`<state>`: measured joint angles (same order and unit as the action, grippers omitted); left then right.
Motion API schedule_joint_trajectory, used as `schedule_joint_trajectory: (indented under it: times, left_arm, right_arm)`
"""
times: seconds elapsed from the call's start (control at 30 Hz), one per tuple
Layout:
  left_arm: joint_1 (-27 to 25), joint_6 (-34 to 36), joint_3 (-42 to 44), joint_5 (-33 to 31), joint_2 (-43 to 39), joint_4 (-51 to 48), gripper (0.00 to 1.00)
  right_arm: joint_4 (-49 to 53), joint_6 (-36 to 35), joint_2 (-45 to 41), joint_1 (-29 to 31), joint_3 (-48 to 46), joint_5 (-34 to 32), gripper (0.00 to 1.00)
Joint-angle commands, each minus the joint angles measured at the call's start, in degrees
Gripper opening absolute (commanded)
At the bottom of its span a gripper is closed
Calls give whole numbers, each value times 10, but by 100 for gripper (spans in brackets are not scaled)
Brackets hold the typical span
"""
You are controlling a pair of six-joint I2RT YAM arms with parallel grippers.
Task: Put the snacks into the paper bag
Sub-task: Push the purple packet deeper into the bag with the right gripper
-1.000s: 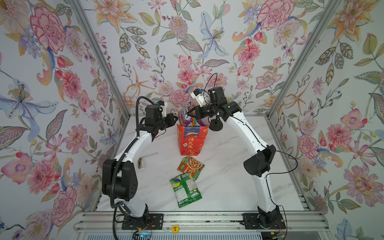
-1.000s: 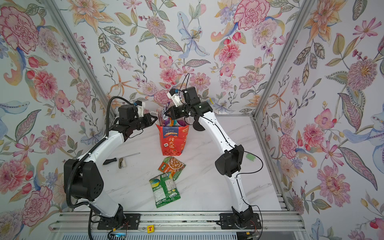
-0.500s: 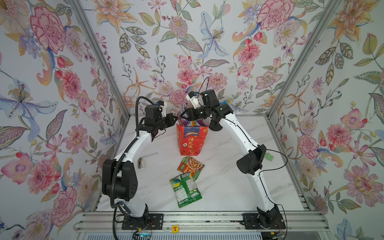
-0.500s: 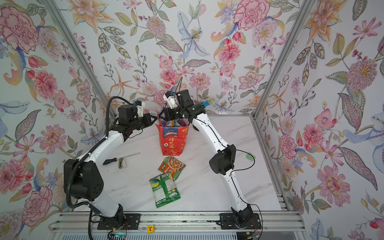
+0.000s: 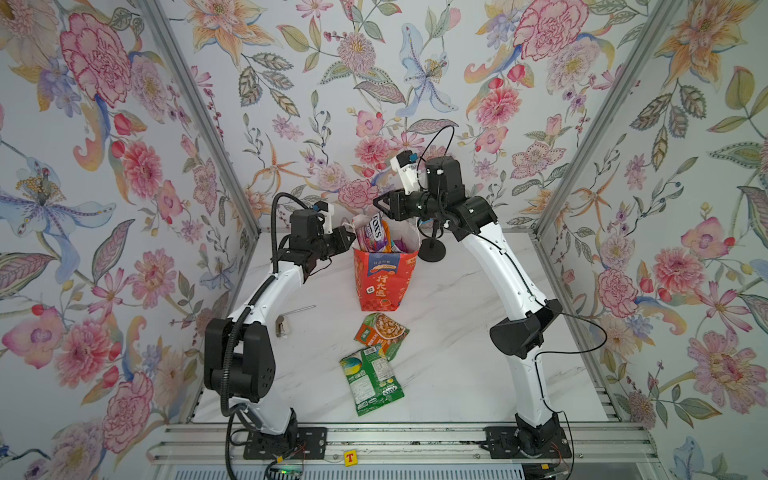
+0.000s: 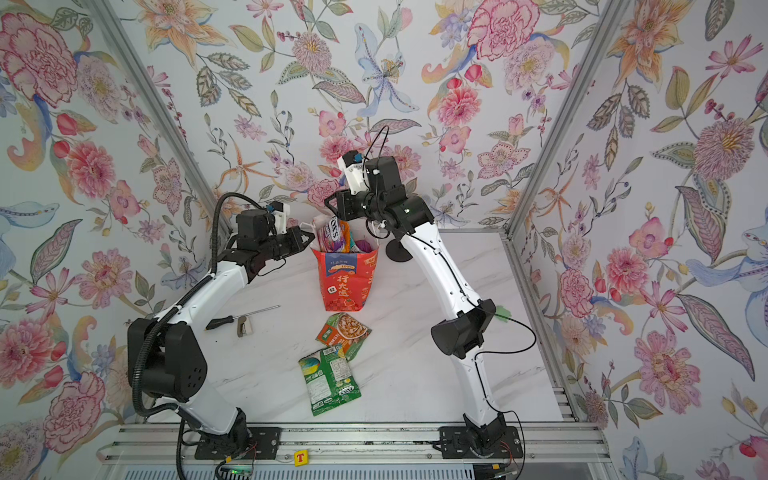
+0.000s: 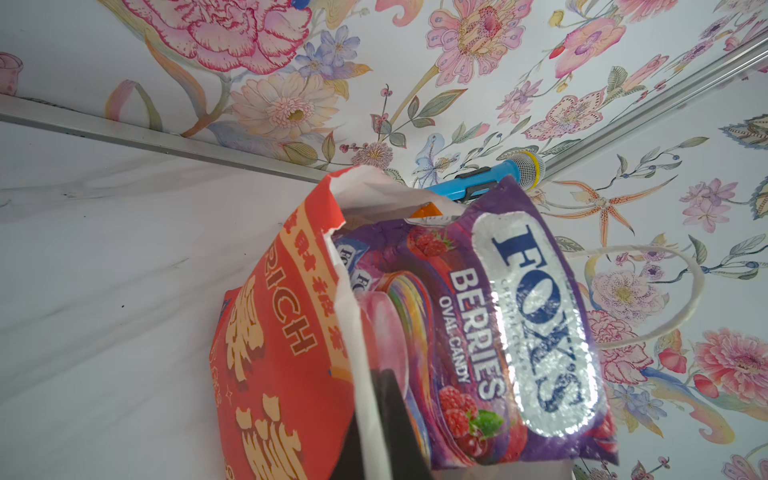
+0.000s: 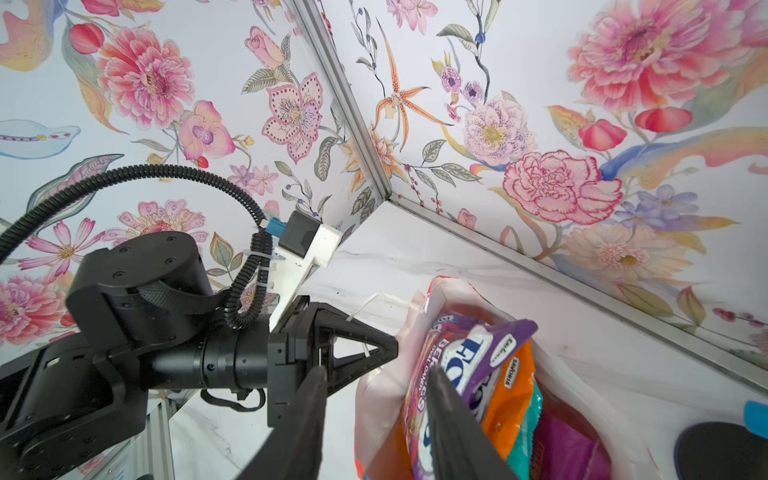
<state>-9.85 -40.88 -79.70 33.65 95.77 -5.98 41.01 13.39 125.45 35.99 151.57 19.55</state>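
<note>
The red-orange paper bag [image 5: 384, 282] [image 6: 347, 282] stands upright at the back of the table. My left gripper [image 5: 351, 239] [image 7: 372, 436] is shut on the bag's left rim [image 7: 353, 316]. A purple FOXS packet [image 5: 374, 232] [image 7: 519, 332] [image 8: 465, 365] sticks up out of the mouth, with orange [image 8: 511, 395], teal and purple packets beside it. My right gripper [image 5: 376, 203] [image 8: 376, 372] hangs open just above the mouth, holding nothing. On the table before the bag lie an orange-green nut packet [image 5: 382, 332] [image 6: 344, 334] and a green packet [image 5: 371, 380] [image 6: 330, 380].
A screwdriver [image 6: 245, 318] and a small metal piece [image 5: 282, 326] lie left of the bag. A black stand base [image 5: 432, 251] sits right behind the bag, with a blue microphone [image 7: 490, 176] on it. A small green lump [image 6: 503, 311] lies near the right arm's elbow.
My right gripper has opened and let go of the FOXS packet, which now stands in the bag's mouth, and has drawn up a little. The left gripper has kept its hold.
</note>
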Motion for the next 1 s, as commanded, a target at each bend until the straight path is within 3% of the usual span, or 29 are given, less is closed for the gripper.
schedule_joint_trajectory:
  times: [0.0,0.4,0.63,0.97]
  left_arm:
    - [4,13,-11,-10,-8,-18,0]
    - [8,13,-5,-8,-11,-16,0]
    - [11,12,-2,-6,-12,-12,0]
    - [13,11,0,-4,-13,-11,0]
  right_arm:
    - [14,-21,9,23,-31,-80,40]
    - [42,-30,18,29,-57,-176,40]
    - [42,-27,25,26,-71,-165,39]
    - [40,-13,73,27,-65,-127,19]
